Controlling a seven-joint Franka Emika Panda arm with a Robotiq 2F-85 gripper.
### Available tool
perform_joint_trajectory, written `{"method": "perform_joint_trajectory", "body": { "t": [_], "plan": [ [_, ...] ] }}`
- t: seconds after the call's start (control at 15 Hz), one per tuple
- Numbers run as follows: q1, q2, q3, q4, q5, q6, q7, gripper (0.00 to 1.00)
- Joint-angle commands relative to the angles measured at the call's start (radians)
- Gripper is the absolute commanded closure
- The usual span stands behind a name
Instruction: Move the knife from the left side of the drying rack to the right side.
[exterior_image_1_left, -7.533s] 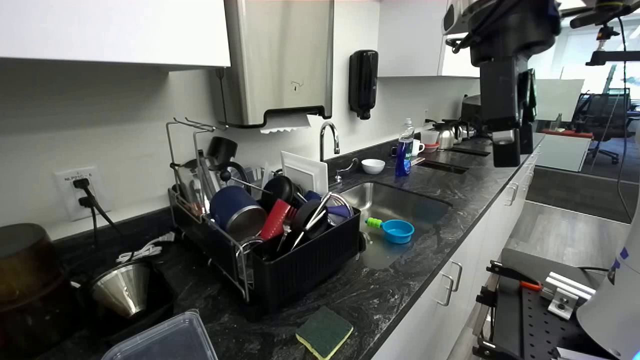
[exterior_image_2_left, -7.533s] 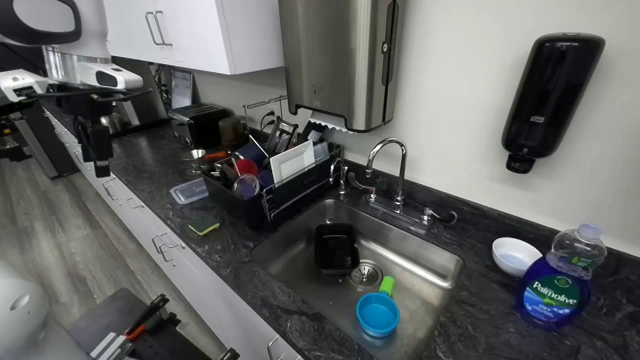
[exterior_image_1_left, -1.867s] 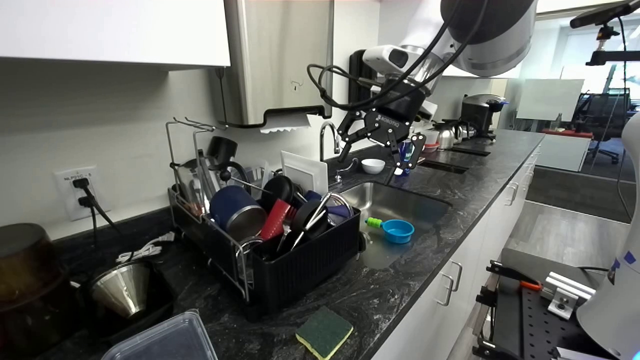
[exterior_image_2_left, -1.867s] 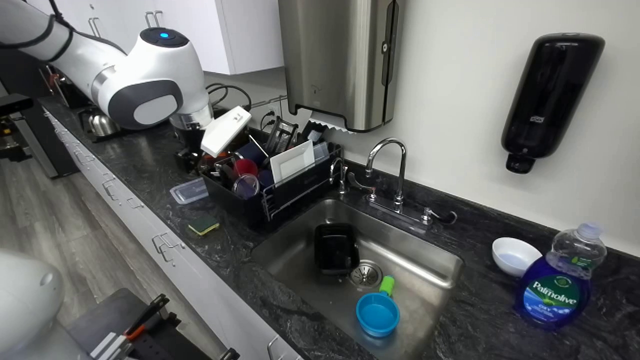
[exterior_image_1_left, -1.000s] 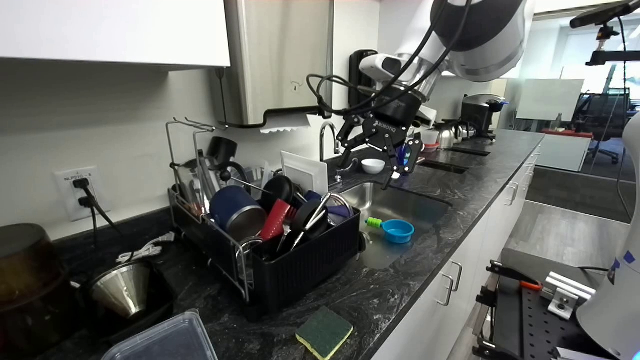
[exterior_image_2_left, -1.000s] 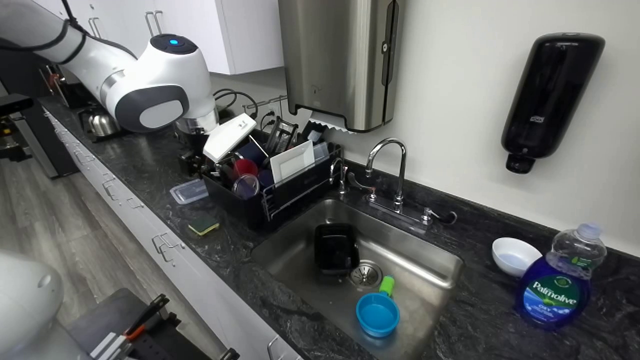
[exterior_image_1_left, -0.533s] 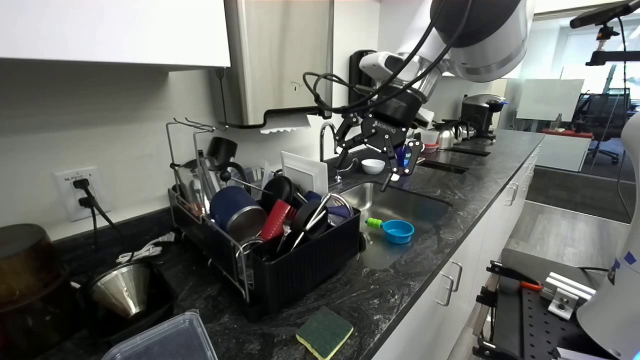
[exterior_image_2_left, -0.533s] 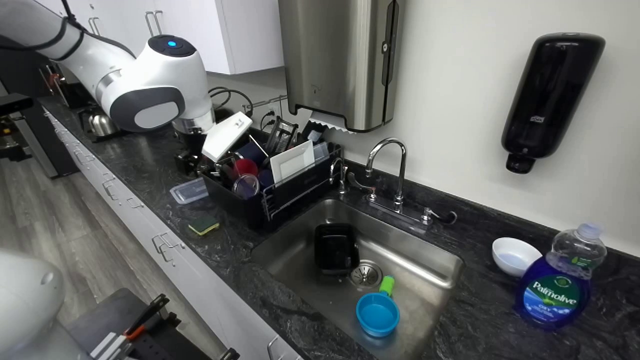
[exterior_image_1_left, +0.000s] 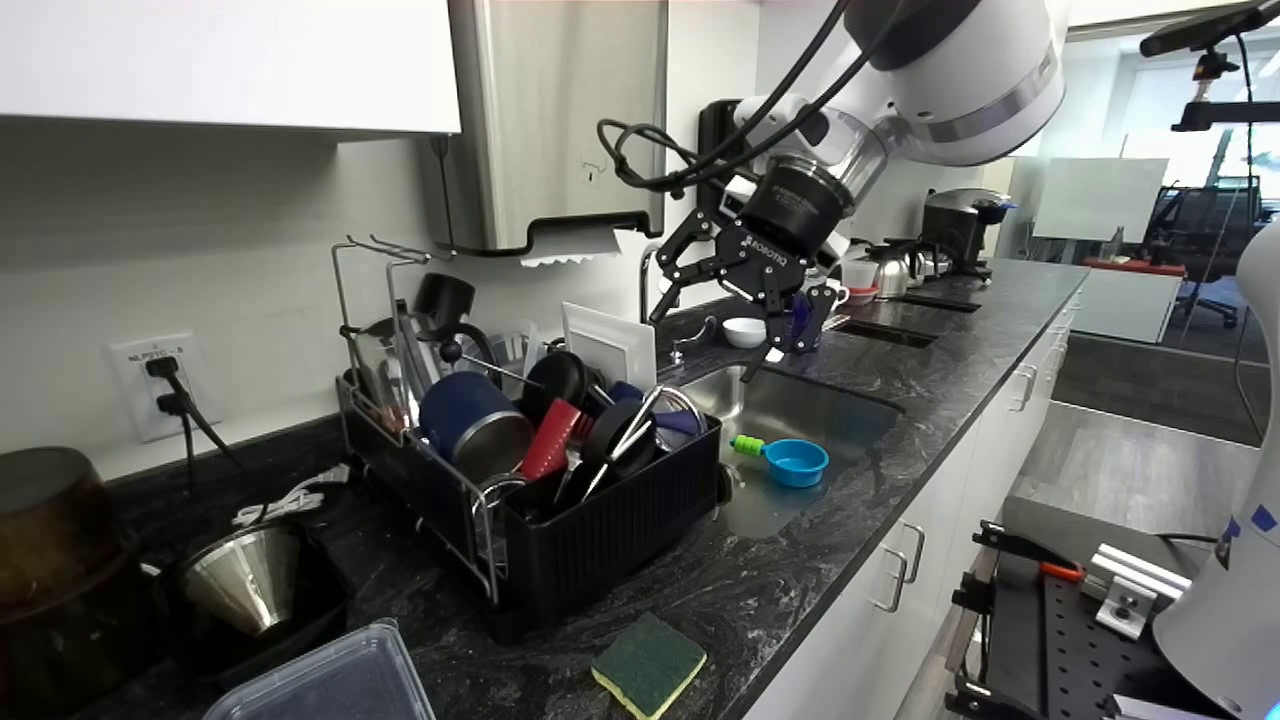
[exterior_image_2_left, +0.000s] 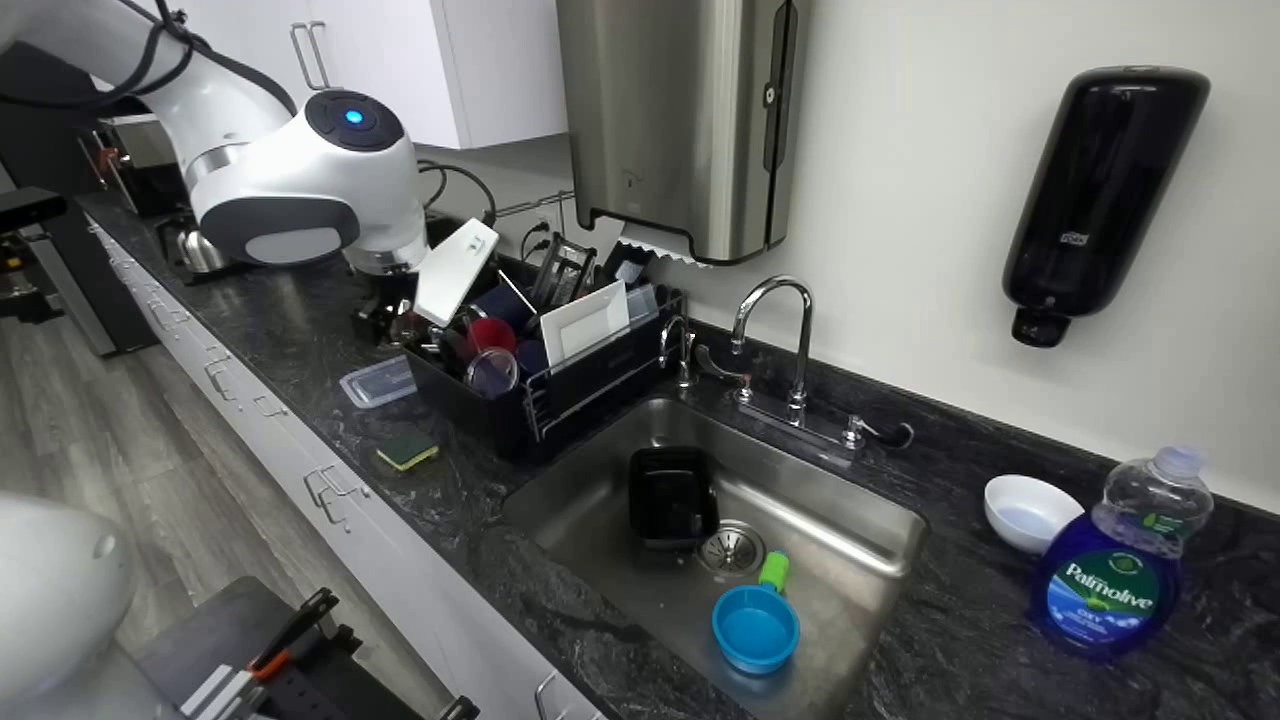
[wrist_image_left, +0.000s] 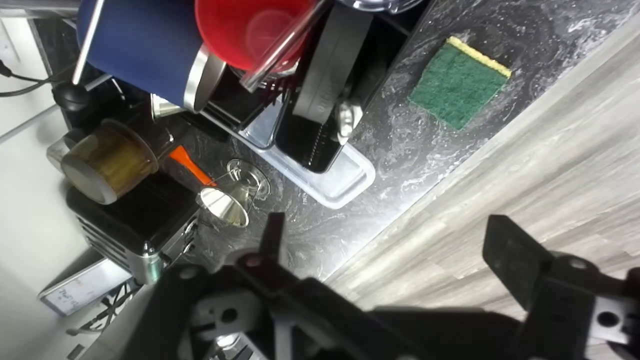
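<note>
I cannot pick out the knife for certain among the crowded dishes. In my wrist view a flat dark bar (wrist_image_left: 332, 65) lies in the rack between 11 and 12 o'clock from my pincer (wrist_image_left: 387, 245); whether that is it, I cannot tell. The drying rack (exterior_image_1_left: 615, 540) itself stands on the dark counter (exterior_image_1_left: 740, 600), just beside the sink (exterior_image_1_left: 830, 405), which lies between 2 and 3 o'clock of it in an exterior view.

Inside the rack, by that same view, a blue vessel (exterior_image_1_left: 470, 420) with a steel base is tipped over toward 10 o'clock, a red cup (exterior_image_1_left: 548, 445) tilts near the middle, and a white square plate (exterior_image_1_left: 605, 345) stands on edge toward 1 o'clock.

I hang at 2 o'clock from the rack there, released, my two fingers (wrist_image_left: 517, 262) spread wide.

Farther out, a green sponge (exterior_image_1_left: 650, 660) lies on the counter at 5 o'clock and a steel funnel (exterior_image_1_left: 240, 580) shows at 8. At 3 o'clock a blue scoop (exterior_image_1_left: 797, 463) with a green handle lies in the sink; a white bowl (exterior_image_1_left: 745, 332) sits at 2. My wrist view has a toaster (wrist_image_left: 140, 210) between 9 and 10.
</note>
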Motion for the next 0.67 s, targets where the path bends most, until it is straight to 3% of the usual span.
{"method": "perform_joint_trajectory", "body": {
  "t": [0.0, 0.27, 0.33, 0.6],
  "plan": [
    [0.057, 0.031, -0.054, 0.015, 0.120, 0.006, -0.170, 0.00],
    [0.086, 0.087, -0.094, 0.038, 0.233, -0.003, -0.306, 0.00],
    [0.126, 0.059, -0.125, 0.039, 0.165, 0.002, -0.231, 0.00],
    [0.187, 0.074, -0.173, 0.069, 0.161, 0.018, -0.231, 0.00]
  ]
}}
